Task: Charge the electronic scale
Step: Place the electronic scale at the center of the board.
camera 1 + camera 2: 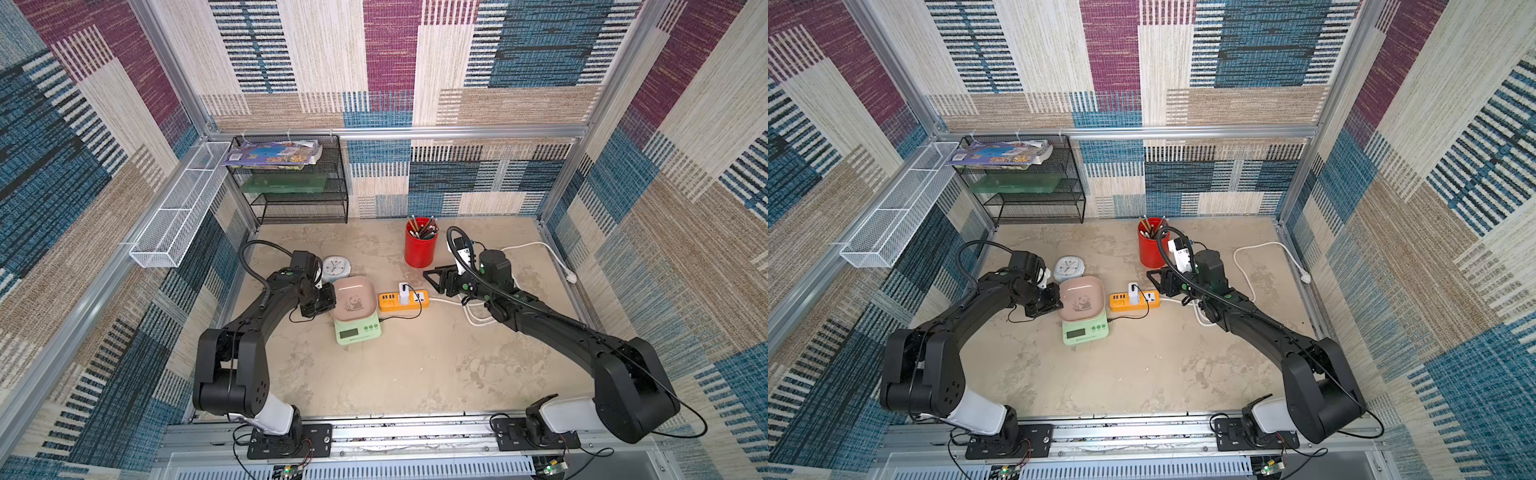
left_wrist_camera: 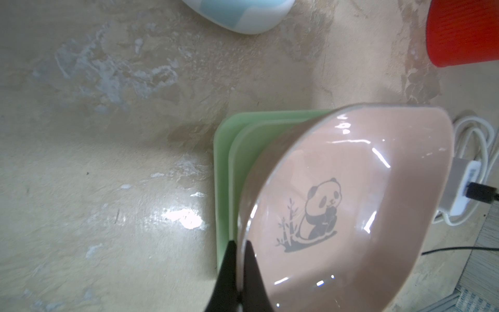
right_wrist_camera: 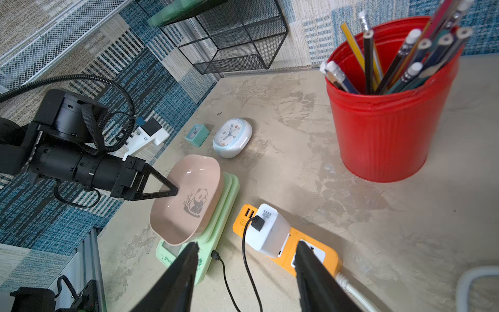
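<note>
The electronic scale (image 1: pixel 358 332) (image 3: pixel 216 216) is mint green and lies mid-table with a pink panda-print bowl (image 1: pixel 353 303) (image 2: pixel 351 202) on top. My left gripper (image 2: pixel 240 243) (image 1: pixel 330 297) is shut on the bowl's left rim, and the bowl looks tilted, its gripped side raised. A black cable (image 3: pixel 244 259) runs from a white charger (image 3: pixel 266 232) on the orange power strip (image 3: pixel 318 256) into the scale's right side. My right gripper (image 3: pixel 247 247) (image 1: pixel 430 276) hangs open and holds nothing, above the strip's right end.
A red bucket of pencils (image 1: pixel 420 243) stands behind the strip. A round white clock (image 1: pixel 336 268) and a small teal clock (image 3: pixel 197 135) sit behind the scale. A black mesh shelf (image 1: pixel 291 183) is at the back left, and a white cord (image 1: pixel 540 249) loops at the right.
</note>
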Tool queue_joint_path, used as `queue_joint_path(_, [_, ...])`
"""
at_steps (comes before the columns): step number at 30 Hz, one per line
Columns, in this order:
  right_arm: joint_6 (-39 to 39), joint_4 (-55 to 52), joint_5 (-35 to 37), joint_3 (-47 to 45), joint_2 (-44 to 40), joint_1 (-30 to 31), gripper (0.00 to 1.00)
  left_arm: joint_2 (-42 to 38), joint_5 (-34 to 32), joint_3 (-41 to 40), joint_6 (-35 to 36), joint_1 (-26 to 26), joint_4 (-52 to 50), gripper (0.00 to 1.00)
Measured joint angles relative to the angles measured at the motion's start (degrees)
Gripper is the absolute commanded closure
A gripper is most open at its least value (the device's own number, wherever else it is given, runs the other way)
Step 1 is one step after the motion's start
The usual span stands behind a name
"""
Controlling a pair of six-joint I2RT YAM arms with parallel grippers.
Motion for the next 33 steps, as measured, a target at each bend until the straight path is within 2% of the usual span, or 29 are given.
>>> queue_joint_path(21, [0.2, 0.1, 0.7, -1.2, -0.5, -0.6, 0.40, 5.1, -1.0, 1.8, 0.0, -2.7, -0.2, 0.99])
queue_joint_path(26, [0.2, 0.7, 1.6, -1.9, -1.6, -1.0, 0.39, 5.8, -0.9, 1.8, 0.0, -2.7, 0.3, 0.90])
queue_joint_path(29, [0.2, 0.9, 3.0, -2.4, -2.3, -1.1, 0.38, 5.8, -1.1, 1.8, 0.0, -2.7, 0.3, 0.80])
queue_joint_path(33, [0.1, 0.9, 4.7, -3.3, -3.6, -1.5, 0.34, 4.7, -2.8, 2.8, 0.0, -2.7, -0.1, 0.60])
